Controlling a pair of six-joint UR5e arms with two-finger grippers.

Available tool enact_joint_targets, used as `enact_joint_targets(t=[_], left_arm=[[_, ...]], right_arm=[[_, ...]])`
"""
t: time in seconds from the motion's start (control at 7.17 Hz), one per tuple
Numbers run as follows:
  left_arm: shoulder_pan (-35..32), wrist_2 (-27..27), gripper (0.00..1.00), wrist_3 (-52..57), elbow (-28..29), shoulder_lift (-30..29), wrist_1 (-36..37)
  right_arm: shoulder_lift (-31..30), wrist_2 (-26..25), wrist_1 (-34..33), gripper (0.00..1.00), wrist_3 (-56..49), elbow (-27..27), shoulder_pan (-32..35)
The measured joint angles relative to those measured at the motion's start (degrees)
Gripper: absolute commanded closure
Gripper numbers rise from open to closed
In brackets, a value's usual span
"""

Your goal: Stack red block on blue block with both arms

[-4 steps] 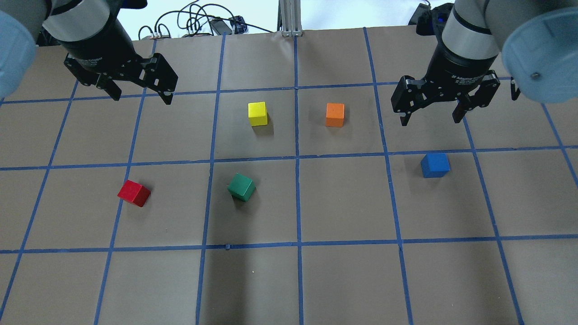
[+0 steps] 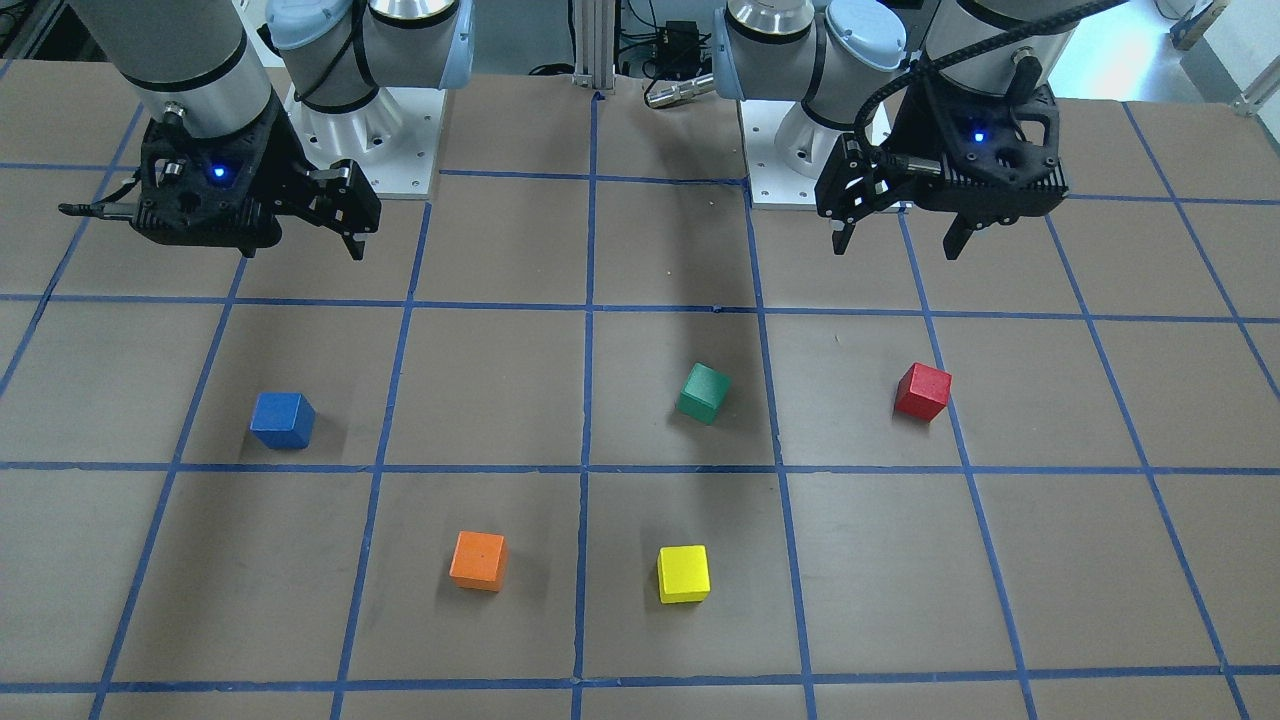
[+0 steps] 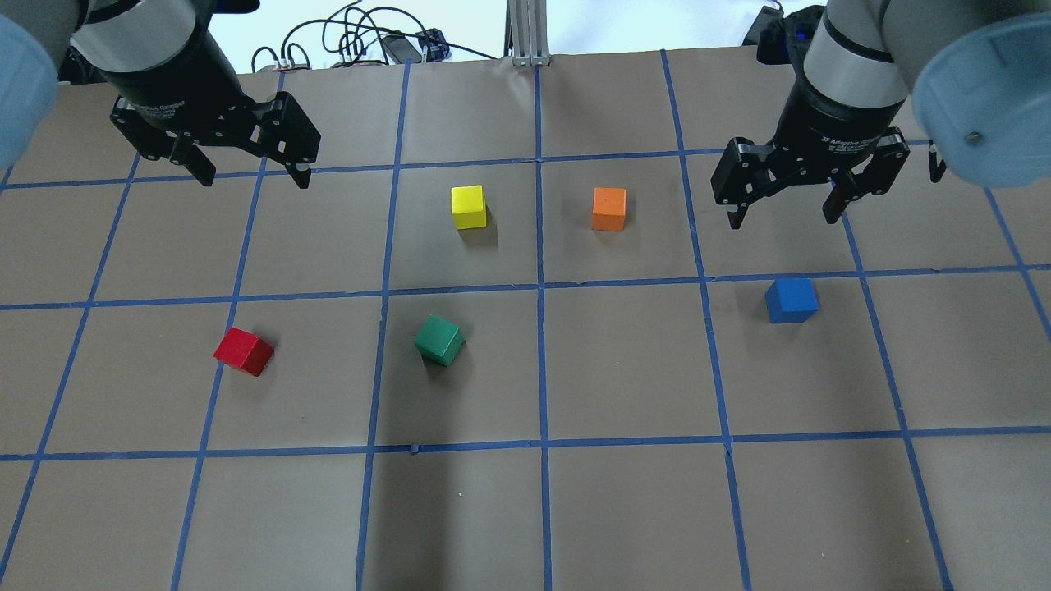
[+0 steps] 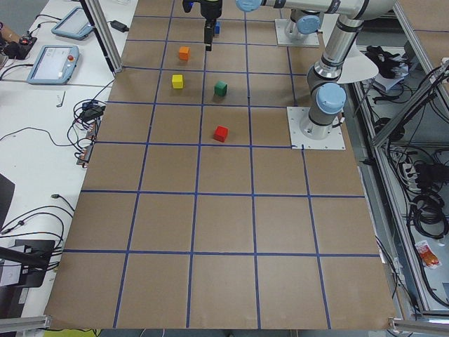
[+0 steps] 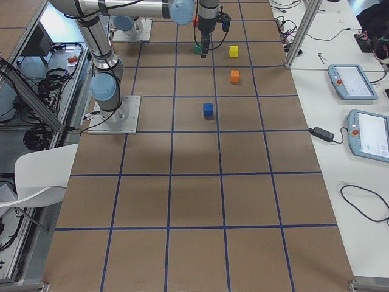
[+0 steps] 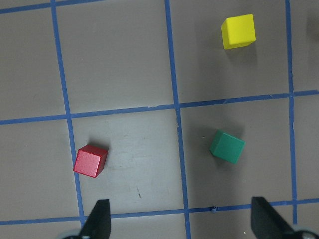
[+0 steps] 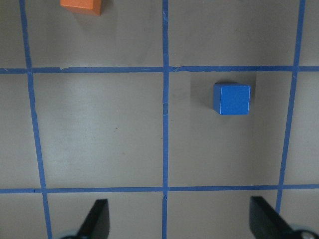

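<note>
Overhead view: the left gripper (image 3: 254,175) hangs at about 10 o'clock over the table (image 3: 624,369) and the right gripper (image 3: 782,217) at about 2. Both point straight down, fingers spread wide, holding nothing.

The red block (image 3: 244,351) is a small matte cube, skewed to the grid, at 6 o'clock from the left gripper. The blue block (image 3: 791,300) sits squarer, at 6 o'clock from the right one, well apart from the red.

The table is brown paper with a blue tape grid. A green cube (image 3: 439,340), yellow cube (image 3: 469,207) and orange cube (image 3: 608,208) are mid-table, with cables (image 3: 353,41) at 12.
</note>
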Motion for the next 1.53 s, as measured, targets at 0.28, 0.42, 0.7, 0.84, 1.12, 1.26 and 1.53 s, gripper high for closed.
enact_joint_targets(t=[0.28,0.42,0.7,0.84,1.12,1.26,1.53], left_arm=[[0.00,-0.02,0.00,-0.13,0.02,0.06,-0.27],[0.00,-0.02,0.00,-0.14,0.03,0.03,-0.42],[0.00,-0.02,0.00,-0.15,0.05,-0.03,-0.51],[0.00,-0.02,0.00,-0.15,0.00,0.00,-0.52],[0.03,-0.06,0.00,-0.15,-0.08,-0.01,-0.52],[0.06,-0.02,0.00,-0.01,-0.27,-0.03,-0.52],[1.12,-0.02,0.00,1.74,-1.45,-0.36,-0.60]], right_arm=[[0.00,-0.02,0.00,0.00,-0.06,0.00,0.00],[0.00,-0.02,0.00,0.00,-0.06,0.00,0.00],[0.00,-0.02,0.00,0.00,-0.07,0.00,0.00],[0.00,-0.02,0.00,0.00,-0.07,0.00,0.00],[0.00,-0.02,0.00,0.00,-0.12,0.02,0.00],[0.00,-0.02,0.00,0.00,-0.15,0.09,0.00],[-0.03,-0.02,0.00,0.00,-0.15,0.30,-0.06]])
